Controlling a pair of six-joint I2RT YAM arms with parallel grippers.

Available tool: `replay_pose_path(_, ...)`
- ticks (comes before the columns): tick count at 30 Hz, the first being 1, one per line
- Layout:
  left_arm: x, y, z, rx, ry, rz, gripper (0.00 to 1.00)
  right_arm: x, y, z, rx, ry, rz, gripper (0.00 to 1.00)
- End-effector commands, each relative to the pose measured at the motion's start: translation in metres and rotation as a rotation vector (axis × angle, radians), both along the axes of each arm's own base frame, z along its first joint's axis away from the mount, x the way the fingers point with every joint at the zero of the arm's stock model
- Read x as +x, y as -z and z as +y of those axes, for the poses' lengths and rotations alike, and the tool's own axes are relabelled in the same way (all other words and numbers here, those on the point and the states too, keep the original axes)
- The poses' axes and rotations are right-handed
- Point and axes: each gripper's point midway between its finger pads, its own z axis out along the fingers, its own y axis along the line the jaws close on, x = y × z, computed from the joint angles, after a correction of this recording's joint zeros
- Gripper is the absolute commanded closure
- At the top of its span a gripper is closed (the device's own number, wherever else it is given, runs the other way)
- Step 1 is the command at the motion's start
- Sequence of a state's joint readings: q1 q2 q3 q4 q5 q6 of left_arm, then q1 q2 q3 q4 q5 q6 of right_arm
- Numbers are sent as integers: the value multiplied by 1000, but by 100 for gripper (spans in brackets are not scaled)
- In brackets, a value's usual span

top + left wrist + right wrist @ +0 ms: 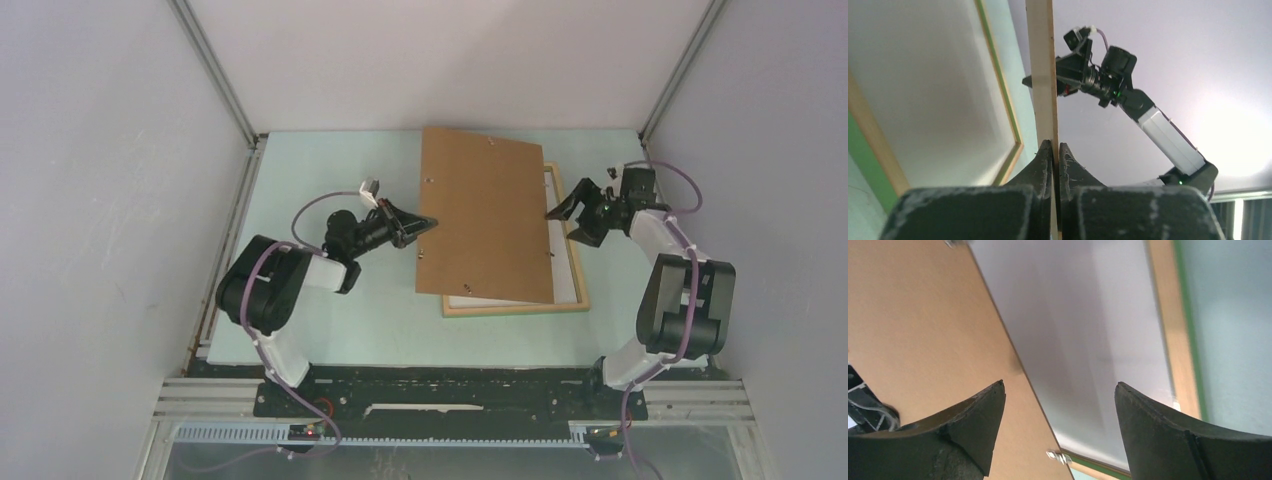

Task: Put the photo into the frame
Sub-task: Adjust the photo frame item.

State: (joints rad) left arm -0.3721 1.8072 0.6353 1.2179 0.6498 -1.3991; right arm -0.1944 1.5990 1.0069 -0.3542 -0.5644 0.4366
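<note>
Pale green table [330, 170] inside white walls [100, 150], top view. The frame [515, 307] lay flat on the table, pale wood side up, enclosing a white surface [568, 270]; whether that was the photo could not be told. A brown backing board [485, 210] lay askew over most of the frame. The left arm [270, 290] reached right with its forearm low. The left claw [425, 225] was at the board's left edge. The right arm [680, 290] was bent back toward the centre. The right claw [565, 227] was spread wide beside the board's right edge and gripped nothing.

Left wrist view. The left claw [1055, 147] was pinched tight on the thin edge of the board [1042, 60], seen edge-on and running straight up the view. The frame [1003, 95] lay to the left, showing its wood rim and a green edge. The right arm [1163, 135] stood beyond the board, wrist bent toward it.

Right wrist view. The two fingers [973, 420] of the right claw [1060, 385] stood far apart, with nothing between them. Below them were the board [913, 330], the white surface [1073, 330], the frame's wood rim [1173, 340] and the table [1233, 330].
</note>
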Motion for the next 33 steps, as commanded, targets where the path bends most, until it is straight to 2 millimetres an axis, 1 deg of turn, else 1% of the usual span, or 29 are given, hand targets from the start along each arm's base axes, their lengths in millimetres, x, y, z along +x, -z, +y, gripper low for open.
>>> replay_pose_path(1,-36,-58,4,-54,88,-176,100,17,-58,24,-14,-132,-135,11)
replay_pose_path(2,-41,-60,5,-49,92,-178,100,22,-69,26,-42,-142,-153,8)
replay_pose_path(4,-48,-64,7,-47,98,-184,100,28,-84,29,-94,-160,-183,6)
replay_pose_path(7,-57,-71,10,-48,103,-196,100,36,-103,25,-164,-155,-209,4)
replay_pose_path(9,-60,-74,12,-46,106,-204,100,39,-112,22,-214,-163,-212,3)
replay_pose_path(11,-63,-77,12,-46,106,-210,100,40,-117,25,-236,-193,-206,3)
replay_pose_path(14,-65,-82,13,-51,104,-221,100,37,-120,30,-272,-201,-189,4)
replay_pose_path(17,-63,-84,13,-56,99,-221,100,34,-126,35,-278,-188,-214,4)
replay_pose_path(18,-63,-84,13,-57,98,-218,100,31,-127,44,-274,-204,-218,4)
replay_pose_path(19,-63,-85,13,-58,98,-219,100,30,-128,46,-271,-204,-220,4)
replay_pose_path(28,-64,-86,14,-59,100,-221,100,32,-119,50,-265,-222,-219,5)
replay_pose_path(33,-65,-87,13,-61,103,-225,100,34,-115,45,-287,-207,-215,4)
